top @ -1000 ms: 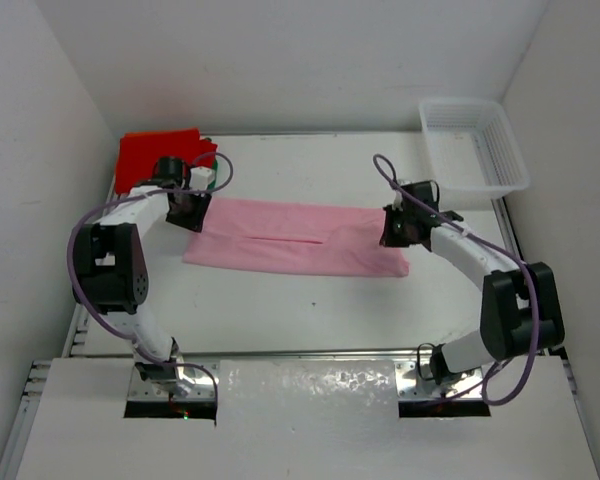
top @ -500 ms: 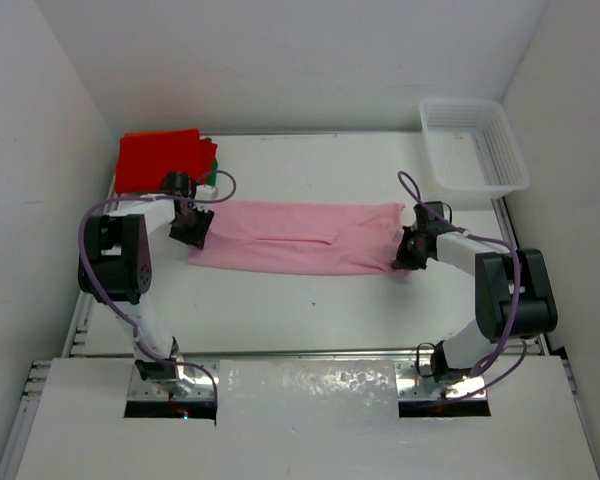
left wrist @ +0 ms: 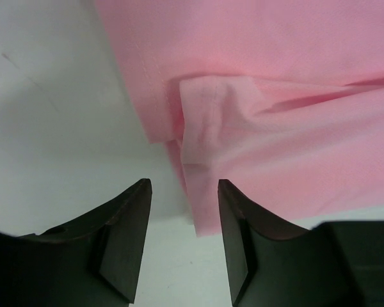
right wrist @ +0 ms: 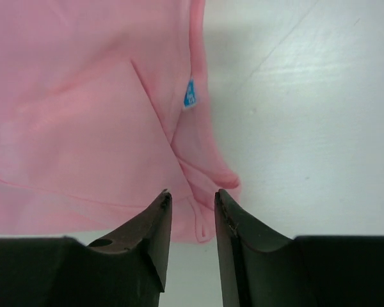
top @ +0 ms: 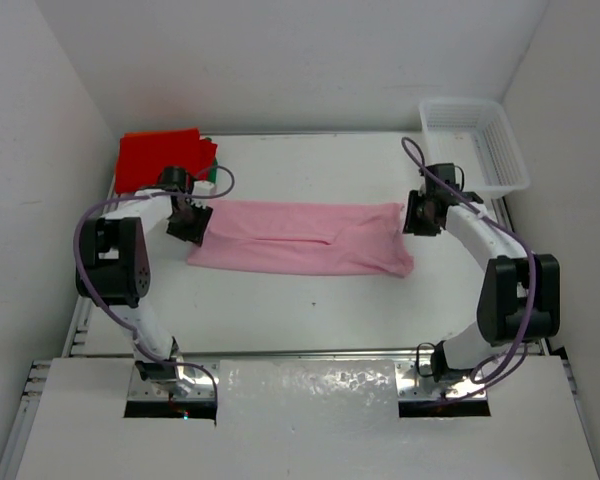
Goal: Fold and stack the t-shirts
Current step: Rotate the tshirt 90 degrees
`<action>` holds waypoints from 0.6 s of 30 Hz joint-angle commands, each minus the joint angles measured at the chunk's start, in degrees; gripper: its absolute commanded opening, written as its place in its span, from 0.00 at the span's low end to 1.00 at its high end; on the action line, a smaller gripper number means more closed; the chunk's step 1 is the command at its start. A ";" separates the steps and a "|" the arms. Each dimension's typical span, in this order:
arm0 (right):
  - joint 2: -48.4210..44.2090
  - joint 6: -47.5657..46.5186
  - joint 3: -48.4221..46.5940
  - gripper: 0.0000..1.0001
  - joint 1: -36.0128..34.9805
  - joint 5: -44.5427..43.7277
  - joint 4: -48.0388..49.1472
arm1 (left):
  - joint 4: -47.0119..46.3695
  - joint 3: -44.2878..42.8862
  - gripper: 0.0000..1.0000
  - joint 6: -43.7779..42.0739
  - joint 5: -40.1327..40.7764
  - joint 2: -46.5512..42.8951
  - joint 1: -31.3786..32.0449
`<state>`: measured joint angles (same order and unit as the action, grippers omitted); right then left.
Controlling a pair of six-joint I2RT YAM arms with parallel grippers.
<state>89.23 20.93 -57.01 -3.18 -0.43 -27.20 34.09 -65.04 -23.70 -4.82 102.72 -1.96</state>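
Right end effector (top: 423,213) has been shifted up to the far right corner of the light pink t-shirt (top: 300,238), laid flat on the tabletop (top: 310,165). It's released now, as is the left end effector (top: 188,226) at the other end. All layers should be pinched together before the next fold gets made.

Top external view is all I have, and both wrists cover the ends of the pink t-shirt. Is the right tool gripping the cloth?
Observer: No. In the right wrist view the right tool is open, fingers apart, with none of the pink t-shirt pinched between them.
Operator: And the left tool?
Observer: The left tool is open too. The shirt's corner lies in line with the gap but is not clamped.
Operator: Anything that tells the two ends apart?
Observer: A small blue tag shows by the shirt's edge at the right tool's end.
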 commanded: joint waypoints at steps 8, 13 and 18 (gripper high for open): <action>-6.52 0.16 3.65 0.41 1.16 0.16 -6.74 | 3.71 -18.27 0.49 0.32 -3.62 1.25 -0.59; -4.16 1.75 7.26 0.43 2.03 3.06 -3.83 | 2.39 -26.10 0.53 1.56 -3.09 9.25 0.98; 0.58 2.89 9.20 0.43 3.00 5.26 0.74 | -1.48 -28.47 0.55 1.64 2.61 12.85 4.59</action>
<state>88.09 22.17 -48.45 -0.69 2.74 -30.89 35.14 -90.63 -22.81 -5.52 114.80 0.38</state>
